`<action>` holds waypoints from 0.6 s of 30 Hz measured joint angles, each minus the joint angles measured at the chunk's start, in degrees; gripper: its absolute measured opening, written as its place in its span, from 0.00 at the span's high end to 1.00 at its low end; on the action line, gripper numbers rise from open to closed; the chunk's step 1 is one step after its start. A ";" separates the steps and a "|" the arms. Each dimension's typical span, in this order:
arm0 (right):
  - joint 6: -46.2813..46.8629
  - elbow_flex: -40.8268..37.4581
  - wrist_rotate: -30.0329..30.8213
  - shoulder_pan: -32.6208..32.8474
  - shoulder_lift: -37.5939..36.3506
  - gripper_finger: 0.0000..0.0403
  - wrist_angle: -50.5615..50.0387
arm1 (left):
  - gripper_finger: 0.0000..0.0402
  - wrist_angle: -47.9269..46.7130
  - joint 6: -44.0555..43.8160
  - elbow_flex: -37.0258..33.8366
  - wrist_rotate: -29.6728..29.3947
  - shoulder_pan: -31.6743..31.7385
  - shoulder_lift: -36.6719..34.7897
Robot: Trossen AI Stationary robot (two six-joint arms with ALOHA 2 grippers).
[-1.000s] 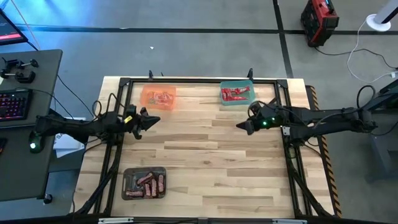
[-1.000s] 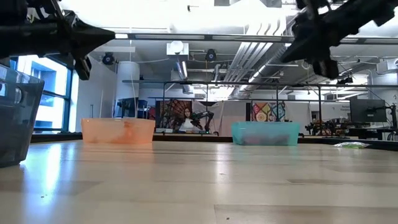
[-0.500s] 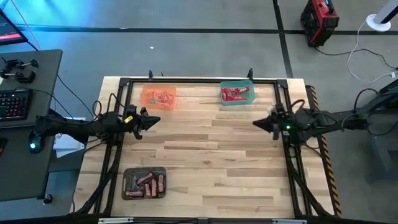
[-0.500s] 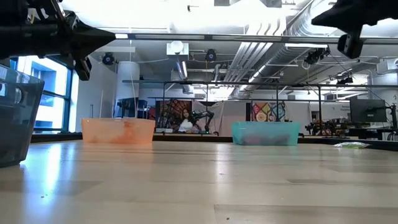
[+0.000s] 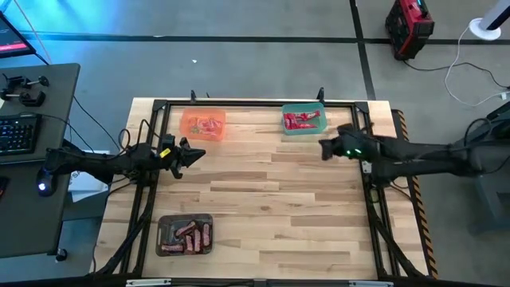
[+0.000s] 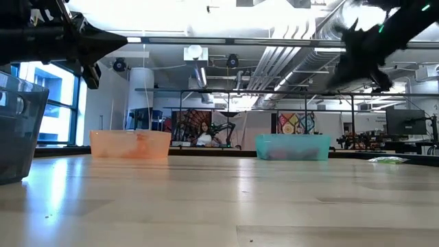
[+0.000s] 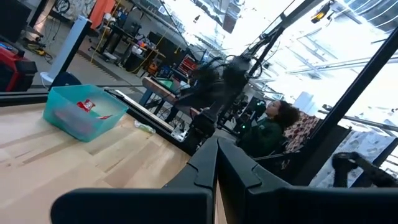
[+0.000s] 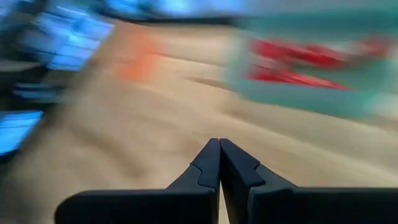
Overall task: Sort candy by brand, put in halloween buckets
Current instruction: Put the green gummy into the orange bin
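Counter (image 5: 271,199) fills mid frame of the high view, bare wood with one loose wrapped candy on it, right of the green tub. Three tubs: grey tub (image 5: 185,234) lower left holding brown bars (image 5: 191,236), orange tub (image 5: 202,124) upper left with small orange-pink pieces (image 5: 209,124), green tub (image 5: 304,119) upper centre-right with red candy (image 5: 301,121). Each tub shows one kind only, so the sort looks done or nearly so. Left arm waits at the left counter edge, left hand (image 5: 196,155) mid left of frame, above the wood, well apart from any tub; in the left wrist view its fingers (image 7: 211,168) are pressed together with nothing between. Right hand (image 5: 324,149) is right of centre, just below the green tub, off the surface; in the right wrist view its fingers (image 8: 219,163) meet tip to tip and hold nothing, green tub and red candy blurred ahead. Judgement: step in hand is moving the right arm toward the green tub. To do it well, keep the hand high over the tub rim, do not clip the tub, and check the counter for stray pieces before parking.
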 joint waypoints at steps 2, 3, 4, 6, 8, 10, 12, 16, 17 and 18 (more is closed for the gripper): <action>1.52 1.72 -1.59 -6.99 4.37 1.00 -7.83 | 1.00 0.00 0.00 0.00 0.00 0.00 0.00; 1.93 2.57 -2.86 -10.70 6.42 1.00 -11.52 | 1.00 0.00 0.00 0.00 0.00 0.00 0.00; 1.95 3.46 -4.36 -14.24 8.36 1.00 -14.92 | 1.00 0.00 0.00 0.00 0.00 0.00 0.00; 0.35 5.18 -8.05 -20.81 12.13 1.00 -18.56 | 1.00 0.00 0.00 0.00 0.00 0.00 0.00; -2.39 6.53 -10.93 -26.18 15.73 1.00 -19.97 | 1.00 -0.02 0.00 0.00 0.00 0.00 0.00; -4.43 7.94 -12.66 -30.66 19.41 1.00 -20.18 | 1.00 0.00 0.00 0.00 0.00 0.00 0.00; -6.44 9.29 -12.84 -34.58 22.87 1.00 -21.10 | 1.00 -0.04 0.00 0.02 0.00 0.00 0.00; -8.41 11.45 -14.20 -39.97 29.13 1.00 -22.36 | 1.00 -0.24 0.00 0.04 -0.01 0.00 0.00; -8.76 11.69 -14.42 -40.82 30.60 1.00 -22.34 | 1.00 -0.23 0.00 0.04 0.00 0.00 0.00; -8.82 11.73 -14.74 -41.55 32.04 1.00 -22.40 | 1.00 -0.24 0.02 0.04 0.00 0.00 0.00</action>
